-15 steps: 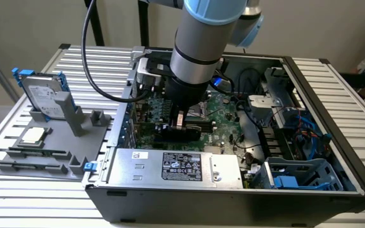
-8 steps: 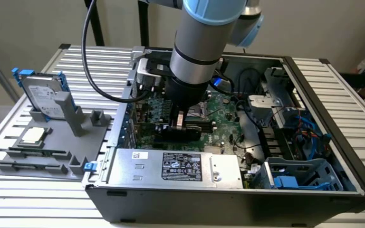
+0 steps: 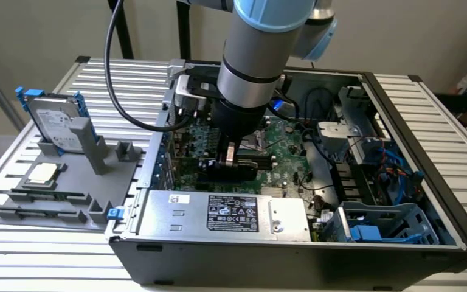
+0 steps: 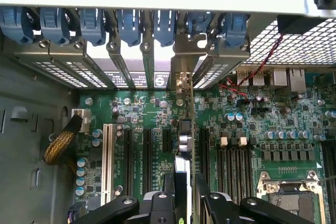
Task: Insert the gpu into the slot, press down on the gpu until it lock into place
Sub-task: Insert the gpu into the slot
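In the exterior view the gripper (image 3: 231,157) hangs straight down into the open case (image 3: 298,261) and is part open around the gpu (image 3: 227,173), which stands on edge over the motherboard (image 3: 286,146), just beyond the silver power-supply box (image 3: 225,213) at six o'clock of it. Gripping the upper edge probably leaves the connector edge free to drop. The card's long axis runs roughly nine to three o'clock, with the case's rear wall at nine. In the wrist view the gpu (image 4: 184,140) is edge-on between the fingers (image 4: 206,195) of the gripper (image 4: 185,198), parallel to the black expansion connectors (image 4: 147,150). Its metal bracket (image 4: 181,72) points at the row of blue clips (image 4: 157,24). The card hides the slot, so I cannot tell whether it is seated.
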Controlling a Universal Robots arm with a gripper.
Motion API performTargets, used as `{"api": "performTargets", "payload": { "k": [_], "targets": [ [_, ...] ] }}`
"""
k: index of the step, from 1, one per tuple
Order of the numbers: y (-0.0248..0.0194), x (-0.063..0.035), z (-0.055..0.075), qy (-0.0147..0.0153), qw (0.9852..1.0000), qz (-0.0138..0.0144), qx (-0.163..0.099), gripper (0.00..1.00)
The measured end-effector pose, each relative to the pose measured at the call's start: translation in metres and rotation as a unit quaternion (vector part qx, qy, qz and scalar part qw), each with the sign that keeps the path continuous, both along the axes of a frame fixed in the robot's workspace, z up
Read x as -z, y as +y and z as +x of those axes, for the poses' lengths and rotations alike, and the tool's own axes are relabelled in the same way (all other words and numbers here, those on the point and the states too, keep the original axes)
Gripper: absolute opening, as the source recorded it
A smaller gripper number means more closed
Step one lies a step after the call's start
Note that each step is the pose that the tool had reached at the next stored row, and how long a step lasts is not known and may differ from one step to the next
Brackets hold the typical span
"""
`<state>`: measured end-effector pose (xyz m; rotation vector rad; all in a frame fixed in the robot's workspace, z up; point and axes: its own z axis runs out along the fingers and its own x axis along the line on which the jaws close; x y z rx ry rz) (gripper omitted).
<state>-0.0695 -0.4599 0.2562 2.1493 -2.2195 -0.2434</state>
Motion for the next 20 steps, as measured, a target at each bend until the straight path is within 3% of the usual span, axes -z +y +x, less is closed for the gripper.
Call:
{"api": "performTargets", "payload": {
  "k": [6,8,9,10,17,20],
  "targets": [
    [0.0000,0.0009,0.000,-0.0001,1.0000,0.0002,0.000,0.26],
    [0.0004,0.0023,0.000,-0.0012,1.0000,0.0023,0.000,0.27],
    [0.0002,0.0001,0.000,-0.0004,1.0000,0.0010,0.000,0.27],
    [0.0000,-0.0033,0.000,-0.0001,1.0000,0.0002,0.000,0.33],
    [0.0001,-0.0332,0.000,-0.0001,1.0000,0.0003,0.000,0.33],
    [0.0006,-0.0410,0.000,0.0000,1.0000,0.0001,-0.001,0.33]
  ]
}}
